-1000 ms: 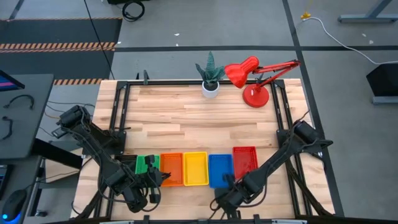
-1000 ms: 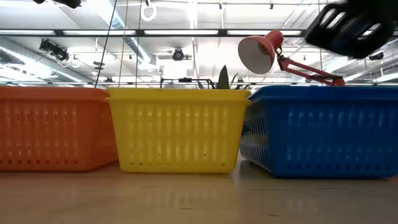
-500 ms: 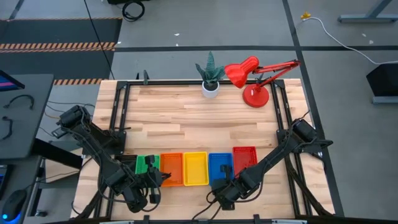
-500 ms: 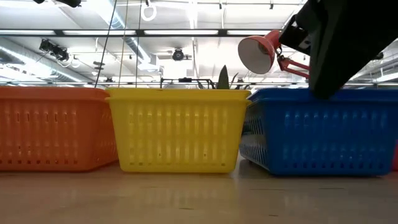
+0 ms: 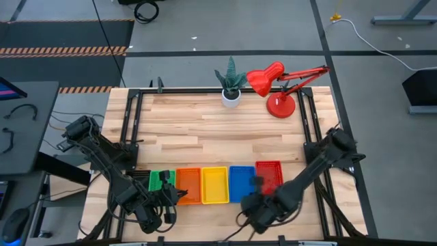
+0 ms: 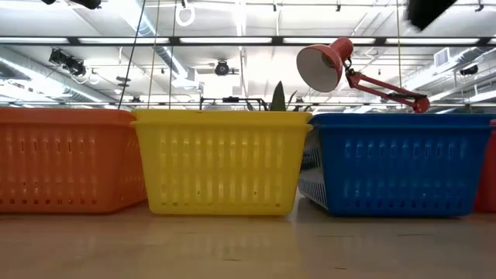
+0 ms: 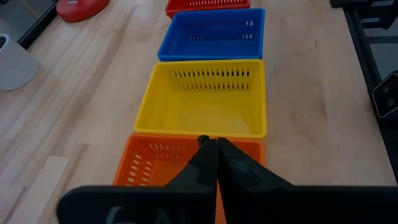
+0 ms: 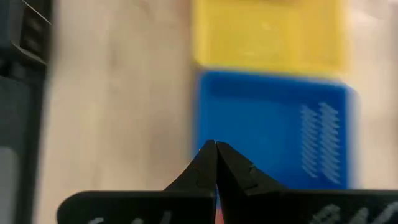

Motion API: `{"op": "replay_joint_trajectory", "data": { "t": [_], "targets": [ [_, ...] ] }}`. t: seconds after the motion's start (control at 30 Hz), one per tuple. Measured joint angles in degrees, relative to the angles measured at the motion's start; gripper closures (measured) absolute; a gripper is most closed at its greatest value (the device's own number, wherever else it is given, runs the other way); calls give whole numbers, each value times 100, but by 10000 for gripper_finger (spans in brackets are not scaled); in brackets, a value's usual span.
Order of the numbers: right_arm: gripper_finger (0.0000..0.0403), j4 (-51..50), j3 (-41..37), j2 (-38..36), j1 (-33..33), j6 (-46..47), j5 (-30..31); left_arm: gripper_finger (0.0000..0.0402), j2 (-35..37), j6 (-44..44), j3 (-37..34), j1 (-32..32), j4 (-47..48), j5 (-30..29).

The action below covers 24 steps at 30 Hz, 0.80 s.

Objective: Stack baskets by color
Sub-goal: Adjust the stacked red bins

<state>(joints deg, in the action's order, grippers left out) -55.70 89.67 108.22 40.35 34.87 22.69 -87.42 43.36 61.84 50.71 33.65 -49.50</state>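
Observation:
Five baskets stand in a row near the table's front edge: green (image 5: 162, 182), orange (image 5: 189, 185), yellow (image 5: 214, 184), blue (image 5: 241, 183) and red (image 5: 269, 175), each resting on its bottom. My left gripper (image 7: 212, 143) is shut and hangs over the orange basket (image 7: 155, 168), near the rim next to the yellow basket (image 7: 205, 99). My right gripper (image 8: 214, 146) is shut and empty. It is raised above the near edge of the blue basket (image 8: 273, 130) and shows blurred in the high view (image 5: 257, 184).
A red desk lamp (image 5: 276, 89) and a potted plant (image 5: 231, 85) stand at the table's far edge. Bare wood lies between them and the row. Black frame rails (image 5: 133, 130) run along the table's left and right sides.
My right gripper has come down in front of the blue basket, then risen well clear of it and tipped more steeply down. The blue basket has slid a little toward the far edge and turned square with the yellow one.

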Motion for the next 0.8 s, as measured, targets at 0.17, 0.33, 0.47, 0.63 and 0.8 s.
{"op": "replay_joint_trajectory", "data": {
  "t": [0.17,0.33,0.47,0.63,0.8],
  "targets": [
    [400,-2484,9,-619,318,1646,45,395,0,1,0,6,0,0],
    [401,-3139,-562,-1332,554,3308,-99,395,0,1,0,6,1,-50],
    [401,-3054,-1624,-1929,574,4211,-641,395,0,1,0,6,-4,-114],
    [402,-2424,-2989,-2487,521,4927,-1044,395,0,0,0,6,-23,-133],
    [402,-1286,-3825,-2596,312,4850,-919,395,0,-5,2,-3,-71,-167]
  ]
}}
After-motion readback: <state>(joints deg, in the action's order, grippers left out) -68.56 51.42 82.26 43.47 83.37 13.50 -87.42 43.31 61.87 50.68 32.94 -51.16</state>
